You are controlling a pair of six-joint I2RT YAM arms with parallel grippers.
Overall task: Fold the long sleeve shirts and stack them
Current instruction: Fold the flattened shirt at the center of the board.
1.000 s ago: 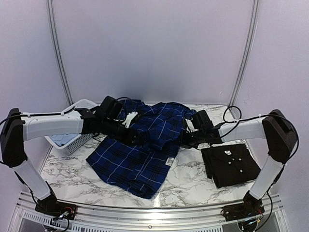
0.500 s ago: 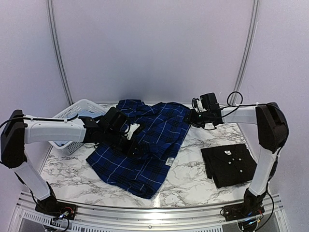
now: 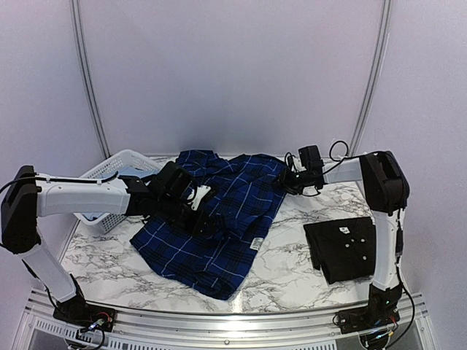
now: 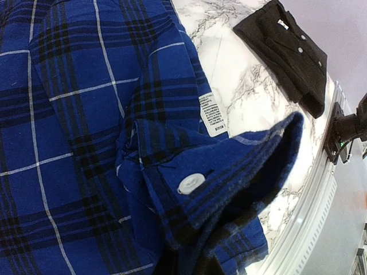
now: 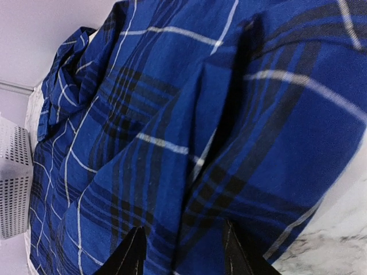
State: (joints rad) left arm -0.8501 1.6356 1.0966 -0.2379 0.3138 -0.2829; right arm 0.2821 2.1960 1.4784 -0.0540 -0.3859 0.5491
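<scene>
At centre, plaid shirt point(image 3: 219, 248) near-left to far-right

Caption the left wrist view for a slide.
White-buttoned cuff of royal-blue plaid cloth shirt bunched up close; folded black button-up shirt beyond on white marble table.

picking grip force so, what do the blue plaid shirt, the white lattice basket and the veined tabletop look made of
Royal-blue-and-navy plaid shirt: woven cloth, matte, soft; fuzzy cuff edge, limp folds. White lattice basket: probably moulded plastic, smooth; even rows of small holes. White grey-veined tabletop: marble look, slight sheen; stone or printed laminate, cannot tell.
</scene>
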